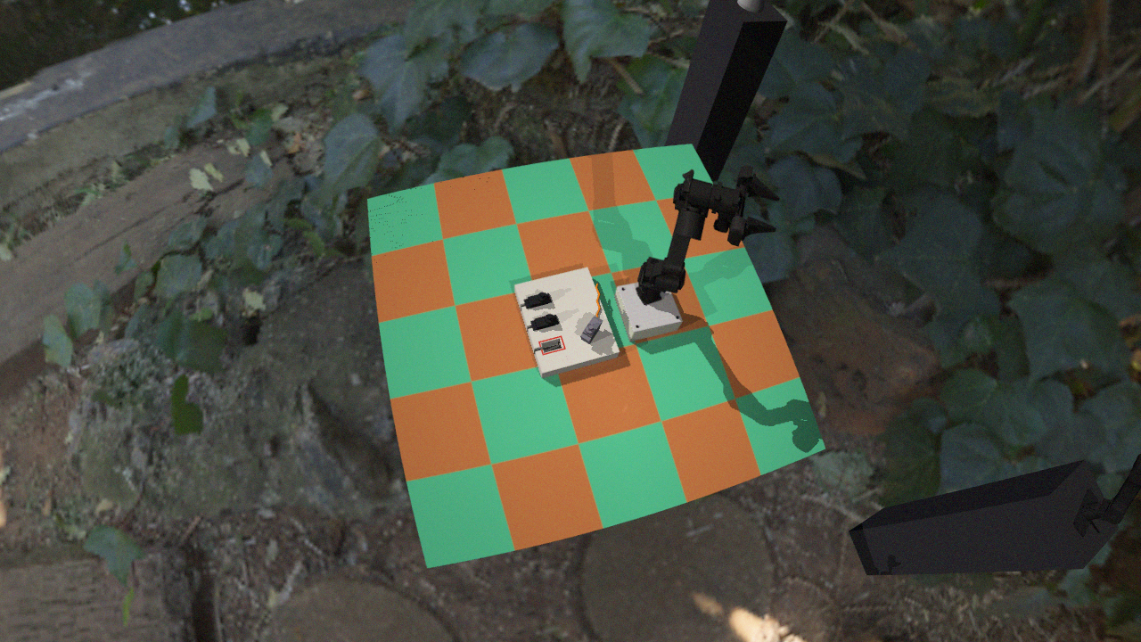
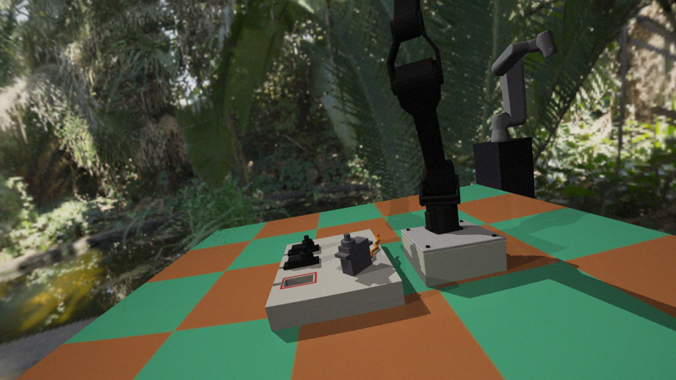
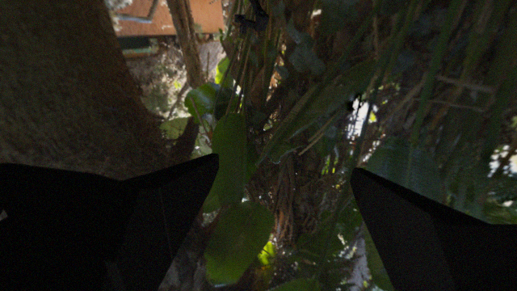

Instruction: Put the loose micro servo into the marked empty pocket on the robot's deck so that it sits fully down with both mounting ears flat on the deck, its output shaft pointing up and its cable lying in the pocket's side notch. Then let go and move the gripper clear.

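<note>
The loose micro servo (image 1: 590, 328) (image 2: 355, 258), grey, stands on the pale deck (image 1: 572, 315) (image 2: 330, 293) with its shaft up, turned at an angle to the pocket. Its orange cable (image 1: 598, 298) (image 2: 375, 245) runs along the deck edge on the arm's side. The empty pocket (image 1: 551, 345) (image 2: 299, 280) is outlined in red, with a narrow notch (image 2: 277, 284) at its outer end. My gripper (image 1: 775, 213) (image 3: 283, 167) is open and empty, raised high and pointing away from the deck. It is out of frame in the exterior view.
Two black servos (image 1: 537, 300) (image 1: 544, 321) (image 2: 302, 260) sit in a row beside the pocket. The arm rises from a pale box (image 1: 646, 321) (image 2: 465, 264) close to the deck. Dark pillars (image 1: 726, 87) (image 1: 980, 527) stand beyond the checkered table; another grey arm (image 2: 514, 89) shows behind.
</note>
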`<state>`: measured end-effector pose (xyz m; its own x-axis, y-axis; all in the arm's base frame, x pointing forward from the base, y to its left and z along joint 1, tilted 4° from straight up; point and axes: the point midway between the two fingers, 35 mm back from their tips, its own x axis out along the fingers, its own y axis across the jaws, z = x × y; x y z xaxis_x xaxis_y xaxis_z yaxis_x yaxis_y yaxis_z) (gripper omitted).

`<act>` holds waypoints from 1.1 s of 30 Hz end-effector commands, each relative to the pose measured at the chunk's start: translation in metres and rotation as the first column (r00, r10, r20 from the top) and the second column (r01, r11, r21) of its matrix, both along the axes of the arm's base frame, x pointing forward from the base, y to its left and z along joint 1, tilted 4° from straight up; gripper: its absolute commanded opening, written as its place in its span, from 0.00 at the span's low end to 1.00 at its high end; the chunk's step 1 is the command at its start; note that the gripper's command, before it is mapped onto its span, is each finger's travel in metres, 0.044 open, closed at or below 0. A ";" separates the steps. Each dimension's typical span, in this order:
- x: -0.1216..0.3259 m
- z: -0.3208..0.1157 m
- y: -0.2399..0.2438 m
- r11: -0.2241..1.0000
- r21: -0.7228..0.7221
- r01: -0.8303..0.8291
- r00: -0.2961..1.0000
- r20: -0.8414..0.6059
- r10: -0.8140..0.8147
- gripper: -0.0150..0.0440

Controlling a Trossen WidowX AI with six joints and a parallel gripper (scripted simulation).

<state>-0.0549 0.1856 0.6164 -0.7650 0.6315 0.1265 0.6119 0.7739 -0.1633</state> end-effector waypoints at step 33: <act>-0.079 0.043 -0.155 0.830 0.454 -0.326 0.930 -0.004 0.367 1.00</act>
